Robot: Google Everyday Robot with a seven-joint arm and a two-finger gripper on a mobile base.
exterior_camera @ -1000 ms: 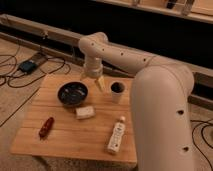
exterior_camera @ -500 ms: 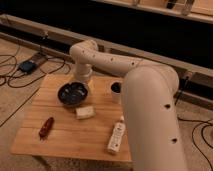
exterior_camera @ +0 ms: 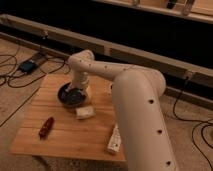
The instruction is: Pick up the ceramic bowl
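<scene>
The ceramic bowl (exterior_camera: 68, 96) is wide, shallow and dark. It sits on the far left part of the wooden table (exterior_camera: 65, 142). My gripper (exterior_camera: 80, 90) hangs from the white arm (exterior_camera: 100, 70) and is down at the bowl's right rim, over its inside. The gripper's end hides part of the bowl's right side. The bowl rests on the table.
A white packet (exterior_camera: 85, 112) lies just in front of the bowl. A red object (exterior_camera: 46, 127) lies at the front left. A white bottle (exterior_camera: 114, 140) lies at the front right by my arm. Cables and a box (exterior_camera: 27, 66) lie on the floor to the left.
My arm has swung left from the cup side and come down over the bowl. The small cup is now hidden behind the arm.
</scene>
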